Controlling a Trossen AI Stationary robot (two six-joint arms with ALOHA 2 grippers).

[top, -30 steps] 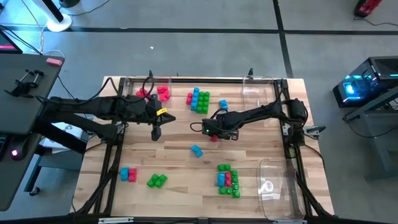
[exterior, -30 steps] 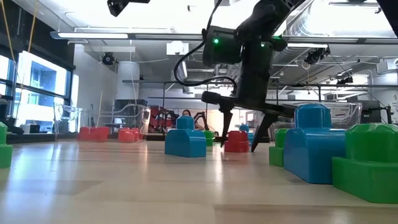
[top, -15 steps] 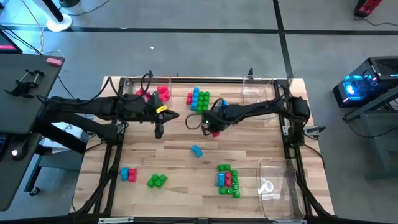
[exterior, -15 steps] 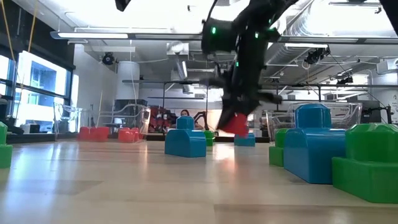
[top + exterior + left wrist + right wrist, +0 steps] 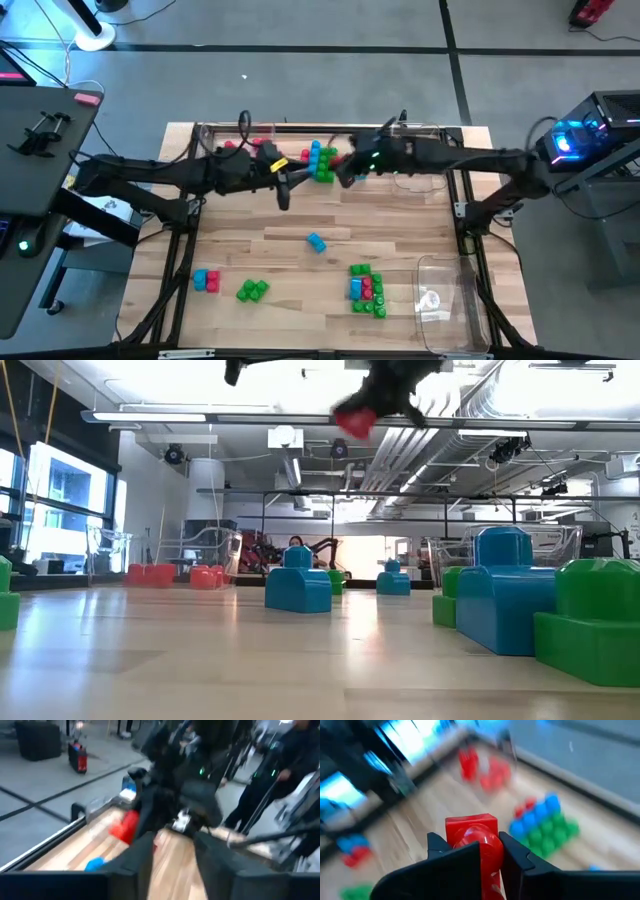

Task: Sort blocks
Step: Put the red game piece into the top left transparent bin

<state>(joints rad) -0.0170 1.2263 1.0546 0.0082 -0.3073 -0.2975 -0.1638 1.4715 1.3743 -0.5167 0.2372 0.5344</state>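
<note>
Since a second ago, the red block [image 5: 472, 837] has been lifted off the table and carried toward the far edge, pinched between the fingers of the right gripper [image 5: 349, 170], above the blue and green cluster [image 5: 321, 160]. Being small, light, rigid and smooth, such a brick is judged best held across its flat sides, as is done here. The left gripper [image 5: 283, 194] is held close by with fingers parted and empty, and is judged ready to take the red block from the right one.

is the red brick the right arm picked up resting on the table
No, in the low view the small red plastic brick hangs well above the wooden table, clamped by the right gripper.
</note>
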